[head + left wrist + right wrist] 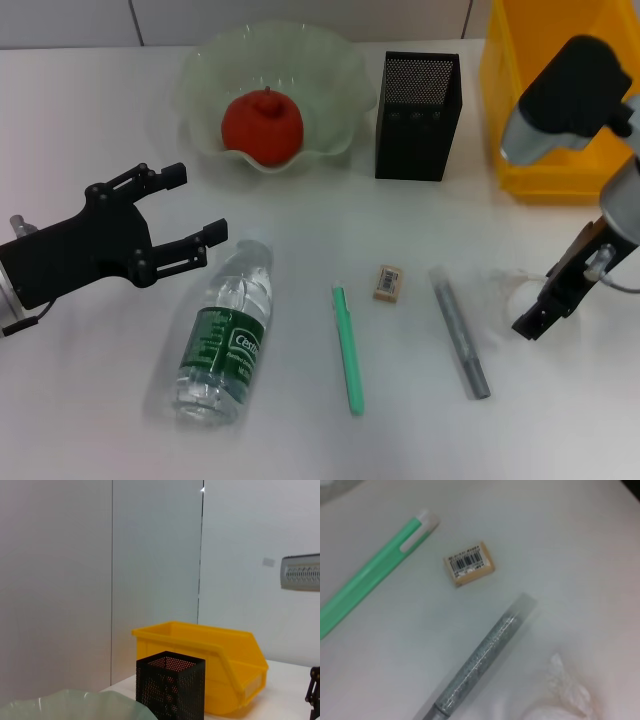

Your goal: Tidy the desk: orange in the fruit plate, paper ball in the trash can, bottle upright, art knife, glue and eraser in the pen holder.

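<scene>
Paper ball (pixel 508 292), light and crushable, sits on the counter (pixel 300 430) just beside the right end effector (pixel 535 322), whose finger state cannot be told, and likely needs only a gentle pinch, while the left end effector (pixel 195 215) hovers spread by the bottle (pixel 225 330).

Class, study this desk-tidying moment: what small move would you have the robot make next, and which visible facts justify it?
Probably lower the right gripper onto the paper ball, then close. The orange already sits in the fruit plate, while the ball lies on the table right beside that gripper, with the trash can just behind. The left gripper, open, hovers near the lying bottle.
</scene>
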You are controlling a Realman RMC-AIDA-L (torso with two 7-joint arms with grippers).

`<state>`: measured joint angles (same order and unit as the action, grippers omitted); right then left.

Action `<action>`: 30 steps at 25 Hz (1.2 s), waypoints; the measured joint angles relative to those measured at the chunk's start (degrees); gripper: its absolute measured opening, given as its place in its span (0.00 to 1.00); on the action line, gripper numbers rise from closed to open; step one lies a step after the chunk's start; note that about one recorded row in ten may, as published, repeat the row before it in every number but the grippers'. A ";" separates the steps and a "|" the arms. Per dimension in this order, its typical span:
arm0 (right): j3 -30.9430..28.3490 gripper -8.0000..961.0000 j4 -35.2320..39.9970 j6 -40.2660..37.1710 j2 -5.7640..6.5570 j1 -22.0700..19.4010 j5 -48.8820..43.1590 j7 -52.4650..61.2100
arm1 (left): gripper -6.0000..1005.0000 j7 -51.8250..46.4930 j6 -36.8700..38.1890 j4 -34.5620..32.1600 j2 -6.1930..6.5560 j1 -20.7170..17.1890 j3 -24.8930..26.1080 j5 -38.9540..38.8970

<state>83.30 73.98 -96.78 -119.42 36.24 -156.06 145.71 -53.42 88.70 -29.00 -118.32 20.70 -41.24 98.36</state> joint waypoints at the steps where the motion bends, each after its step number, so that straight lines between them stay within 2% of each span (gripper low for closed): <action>1: 0.53 0.83 -0.74 0.60 0.00 0.12 0.00 0.19 | 0.86 0.00 0.00 0.00 0.00 0.00 0.00 0.00; 4: 1.79 0.83 -3.47 2.17 -0.08 1.06 0.15 1.00 | 0.86 0.40 0.18 0.00 0.01 -0.06 0.00 0.00; 9: 1.98 0.82 -2.50 1.57 -0.11 1.21 0.30 2.12 | 0.86 0.69 0.30 0.00 -0.03 -0.14 -0.38 0.00; 13: 0.71 0.65 1.95 -0.11 -0.07 0.62 0.29 3.09 | 0.86 1.38 0.24 0.06 -0.05 -0.29 -0.42 -0.01; 14: -0.51 0.61 4.56 -0.99 0.02 0.46 0.21 3.32 | 0.86 1.47 0.27 0.08 -0.05 -0.33 -0.42 -0.01; 16: -4.18 0.60 10.11 -2.80 0.14 0.28 -0.25 3.53 | 0.86 1.50 0.34 0.09 -0.07 -0.39 -0.44 -0.02; 17: -10.00 0.60 15.90 -4.00 0.27 0.99 -1.11 3.52 | 0.86 1.51 0.39 0.09 -0.07 -0.40 -0.48 -0.02; 18: -10.00 0.59 15.90 -4.00 0.27 0.99 -1.11 3.52 | 0.86 1.51 0.39 0.09 -0.07 -0.40 -0.48 -0.02; 21: -16.98 0.58 20.24 -3.18 0.53 2.71 -3.15 2.85 | 0.86 1.52 0.79 0.09 -0.14 -0.41 -0.50 -0.02; 22: -18.83 0.58 19.78 -0.07 0.89 3.52 -5.38 2.23 | 0.86 1.52 1.32 0.09 -0.18 -0.50 -0.51 -0.04; 25: -19.17 0.58 17.25 4.39 1.15 3.94 -7.41 2.04 | 0.86 1.46 2.14 0.09 -0.17 -0.61 -0.51 -0.21; 27: -19.21 0.58 10.44 12.25 1.46 4.58 -9.37 2.02 | 0.86 1.15 3.01 0.09 -0.18 -0.67 -0.51 -0.29; 28: -19.21 0.58 10.44 12.25 1.46 4.58 -9.37 2.02 | 0.86 0.86 3.29 0.08 -0.17 -0.68 -0.49 -0.32; 30: -19.18 0.58 4.40 17.40 1.67 5.45 -10.53 1.99 | 0.86 -0.08 3.77 0.03 -0.16 -0.72 -0.45 -0.41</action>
<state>64.12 78.38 -79.38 -117.75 41.69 -166.59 147.70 -53.49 92.47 -28.96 -118.48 19.98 -41.69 97.95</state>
